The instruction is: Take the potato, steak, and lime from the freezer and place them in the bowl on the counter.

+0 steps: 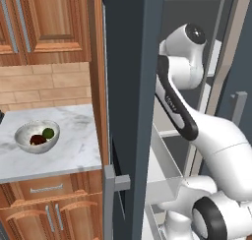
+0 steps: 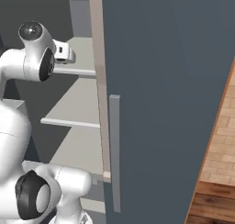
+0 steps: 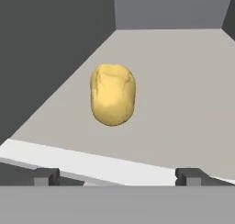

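The potato (image 3: 113, 95), a smooth yellow-tan oval lump, lies alone on a light grey shelf inside the freezer (image 1: 133, 86), whose dark slate-grey door with its long grey bar handle stands open. The bowl (image 1: 37, 136), round and silvery-grey, sits upright on the white-grey veined counter (image 1: 74, 145) beside the freezer, toward the counter's middle and clear of its edges. Inside the bowl the dark brown-red steak (image 1: 38, 139) lies low at the left and the dark green lime (image 1: 48, 133) rests just beside it to the right, apparently touching.
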You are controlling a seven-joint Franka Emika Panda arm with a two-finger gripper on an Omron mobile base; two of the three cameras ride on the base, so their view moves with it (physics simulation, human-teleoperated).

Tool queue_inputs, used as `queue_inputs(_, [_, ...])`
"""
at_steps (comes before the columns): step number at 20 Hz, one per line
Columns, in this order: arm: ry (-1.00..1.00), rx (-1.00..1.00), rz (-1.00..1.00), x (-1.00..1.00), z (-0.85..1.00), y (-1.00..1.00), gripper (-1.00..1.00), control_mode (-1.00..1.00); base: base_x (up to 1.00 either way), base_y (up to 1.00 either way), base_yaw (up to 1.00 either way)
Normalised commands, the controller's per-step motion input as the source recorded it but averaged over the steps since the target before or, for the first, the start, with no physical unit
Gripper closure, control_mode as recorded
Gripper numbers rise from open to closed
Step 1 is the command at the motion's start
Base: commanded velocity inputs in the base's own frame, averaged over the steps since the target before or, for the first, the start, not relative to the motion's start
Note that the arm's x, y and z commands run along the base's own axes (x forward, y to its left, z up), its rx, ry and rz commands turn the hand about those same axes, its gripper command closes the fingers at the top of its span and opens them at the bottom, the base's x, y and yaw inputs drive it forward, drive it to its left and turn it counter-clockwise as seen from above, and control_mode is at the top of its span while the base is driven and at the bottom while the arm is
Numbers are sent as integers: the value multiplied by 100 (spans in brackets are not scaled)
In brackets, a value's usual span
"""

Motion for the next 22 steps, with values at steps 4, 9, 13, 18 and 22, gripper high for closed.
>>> queue_inputs(4, [1,0,1,56,-1,12,-100,-100,0,0,0])
queue_inputs(9, [3,0,1,41,0,11,-100,-100,0,0,0])
queue_inputs(13, [4,0,0,43,0,24,-100,-100,0,0,0])
queue_inputs(18, [4,0,0,43,-7,26,-100,-100,0,0,0])
queue_inputs(22, [0,0,0,20,-17,0,-100,-100,0,0,0])
